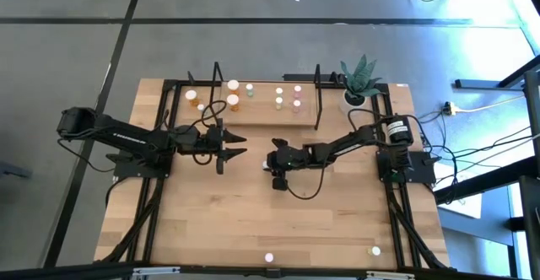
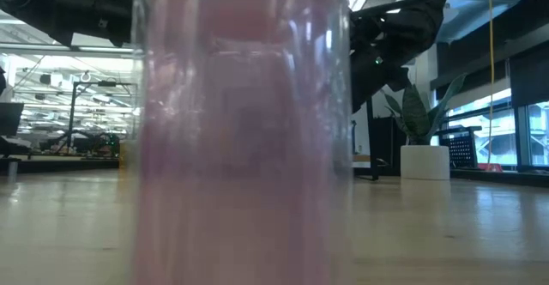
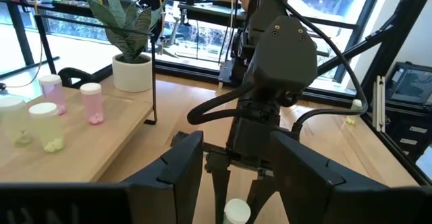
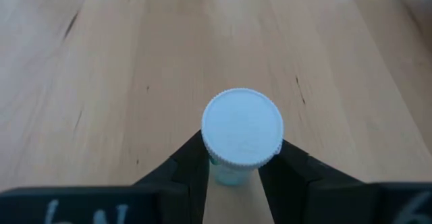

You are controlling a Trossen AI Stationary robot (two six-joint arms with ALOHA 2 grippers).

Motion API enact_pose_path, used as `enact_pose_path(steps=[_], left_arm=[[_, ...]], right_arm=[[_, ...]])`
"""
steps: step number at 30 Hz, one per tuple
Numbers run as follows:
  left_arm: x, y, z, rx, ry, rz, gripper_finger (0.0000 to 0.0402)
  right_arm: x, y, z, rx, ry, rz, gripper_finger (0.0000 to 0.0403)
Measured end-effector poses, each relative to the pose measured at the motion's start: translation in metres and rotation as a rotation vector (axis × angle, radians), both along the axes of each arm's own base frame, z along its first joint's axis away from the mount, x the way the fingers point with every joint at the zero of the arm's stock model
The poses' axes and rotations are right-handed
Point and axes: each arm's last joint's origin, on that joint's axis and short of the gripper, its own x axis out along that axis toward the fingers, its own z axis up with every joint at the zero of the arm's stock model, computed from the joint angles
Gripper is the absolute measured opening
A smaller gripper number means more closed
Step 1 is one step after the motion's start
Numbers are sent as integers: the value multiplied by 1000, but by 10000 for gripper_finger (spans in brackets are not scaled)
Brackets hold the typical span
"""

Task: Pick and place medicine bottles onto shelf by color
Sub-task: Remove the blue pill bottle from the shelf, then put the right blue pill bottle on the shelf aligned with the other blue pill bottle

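1. A medicine bottle (image 4: 241,140) with a white round cap and a pale greenish body stands upright between the fingers of the right gripper (image 1: 279,179), over the bare wood near the middle of the table (image 1: 337,221).
2. The right wrist view shows both dark fingers (image 4: 191,163) close against the bottle's body just under the cap, so the jaws pinch it.
3. The same white cap (image 3: 237,212) shows in the left wrist view, below the right arm's wrist.
4. The left gripper (image 1: 240,145) hangs just left of the right one, pointing toward it, its two fingers (image 3: 177,170) spread apart with nothing between them.
5. The shelf (image 1: 253,115) stands along the far edge of the table, black loops at both ends.
6. On its board stand orange bottles (image 1: 233,102) to the left, yellowish-green bottles (image 1: 279,102) in the middle and pink bottles (image 1: 296,104) to the right.
7. Two more bottles sit at the near edge: a pink one (image 1: 269,257) and a yellowish-green one (image 1: 375,250).
8. The pink one (image 2: 240,130) fills the low view.
9. A potted plant (image 1: 358,82) stands at the far right corner, beside the shelf.
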Motion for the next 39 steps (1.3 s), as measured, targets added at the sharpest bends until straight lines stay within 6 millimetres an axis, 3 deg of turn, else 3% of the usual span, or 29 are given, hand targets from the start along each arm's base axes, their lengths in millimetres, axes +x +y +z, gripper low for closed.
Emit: enact_pose_path(steps=[17,32,39], left_arm=[[0,0,0,4,1,0,161],[0,-1,-1,11,31,-11,163],[12,-2,16,73,244,-42,163]], right_arm=[[0,0,2,22,-8,-18,219],[-4,7,29,66,-66,-30,224],[-7,6,46,70,-99,-30,224]])
